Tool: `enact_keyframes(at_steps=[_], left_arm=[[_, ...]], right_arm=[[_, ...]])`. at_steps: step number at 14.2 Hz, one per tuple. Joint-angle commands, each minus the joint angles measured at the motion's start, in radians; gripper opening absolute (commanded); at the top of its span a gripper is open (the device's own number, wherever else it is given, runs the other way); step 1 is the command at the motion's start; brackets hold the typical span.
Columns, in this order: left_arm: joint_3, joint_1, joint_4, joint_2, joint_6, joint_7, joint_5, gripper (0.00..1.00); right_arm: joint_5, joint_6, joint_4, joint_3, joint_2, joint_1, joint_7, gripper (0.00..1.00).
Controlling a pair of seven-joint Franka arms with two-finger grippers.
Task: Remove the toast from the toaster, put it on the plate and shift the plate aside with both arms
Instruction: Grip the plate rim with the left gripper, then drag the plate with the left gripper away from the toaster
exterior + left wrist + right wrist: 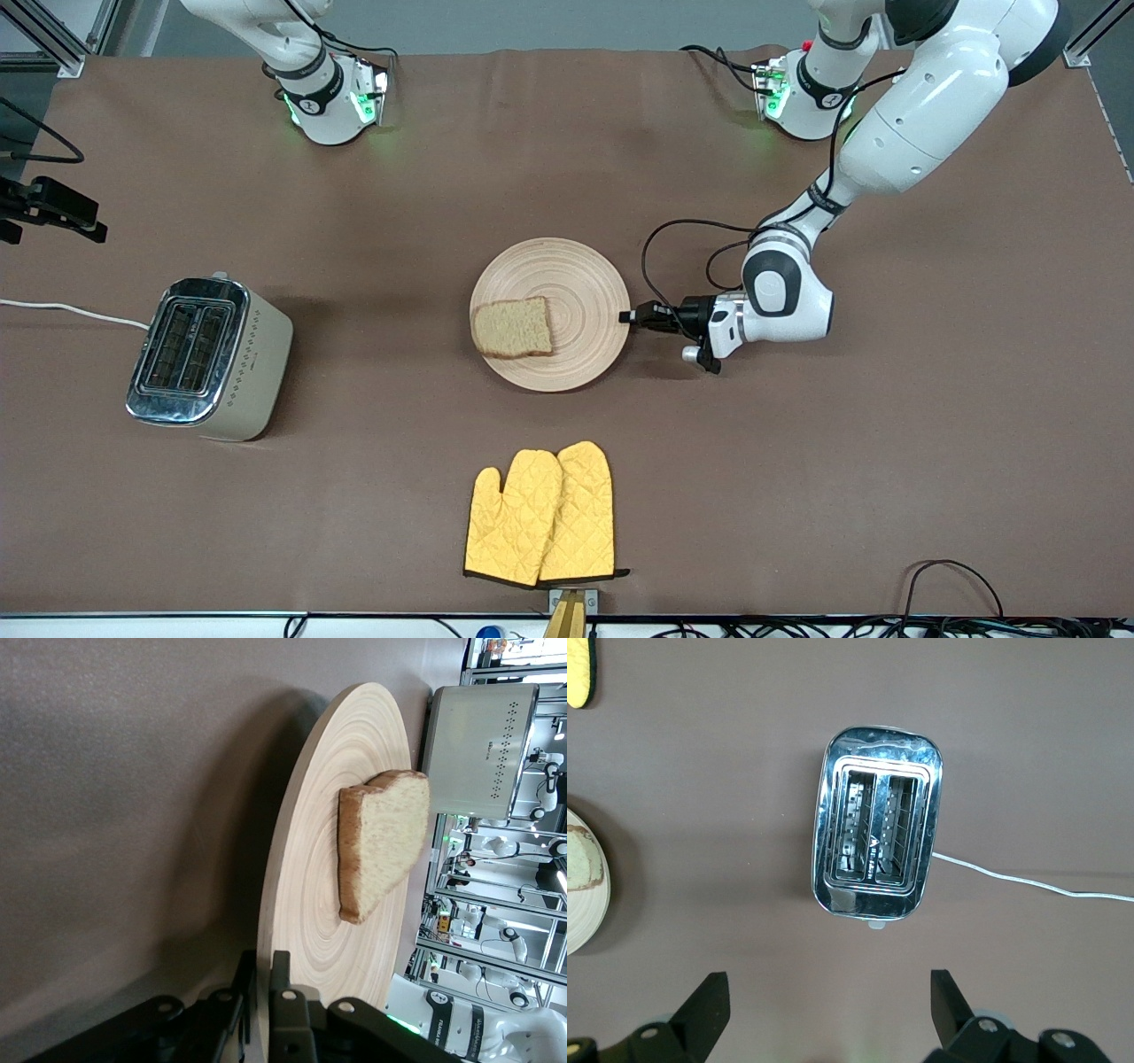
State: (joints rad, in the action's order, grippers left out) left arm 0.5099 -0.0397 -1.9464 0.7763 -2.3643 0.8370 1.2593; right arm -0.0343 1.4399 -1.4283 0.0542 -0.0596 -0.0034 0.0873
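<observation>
The toast lies flat on the round wooden plate at mid-table, on the part toward the right arm's end. My left gripper is low at the plate's rim toward the left arm's end, shut on that rim. In the left wrist view the gripper has one finger on top of the plate and one under it, with the toast past them. My right gripper is open and empty, up over the table near the toaster; it is at the left edge of the front view.
The toaster stands toward the right arm's end, slots empty, with its white cord running off the table edge. Two yellow oven mitts lie nearer the front camera than the plate.
</observation>
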Motion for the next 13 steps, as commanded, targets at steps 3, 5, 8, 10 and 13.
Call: enact_keyframes(at_steps=[3, 5, 8, 10, 13], left_arm=[[0.009, -0.055, -0.005, -0.034, -0.001, 0.007, 0.020, 0.00], [0.010, -0.115, -0.005, -0.069, 0.034, 0.014, 0.017, 0.00], [0.006, -0.233, 0.009, -0.138, 0.158, 0.001, -0.041, 0.00], [0.007, -0.337, 0.050, -0.144, 0.250, -0.044, -0.166, 0.00], [0.006, -0.471, 0.128, -0.138, 0.388, -0.114, -0.334, 0.00]], right_arm=[[-0.001, -0.012, 0.002, -0.016, 0.009, 0.026, -0.008, 1.00], [-0.001, -0.012, 0.002, -0.017, 0.011, 0.045, -0.009, 1.00], [-0.001, -0.038, 0.003, -0.014, 0.011, 0.045, -0.011, 1.00], [-0.002, -0.032, 0.003, -0.014, 0.011, 0.045, -0.011, 1.00], [-0.001, -0.026, 0.003, -0.013, 0.011, 0.042, -0.011, 1.00]])
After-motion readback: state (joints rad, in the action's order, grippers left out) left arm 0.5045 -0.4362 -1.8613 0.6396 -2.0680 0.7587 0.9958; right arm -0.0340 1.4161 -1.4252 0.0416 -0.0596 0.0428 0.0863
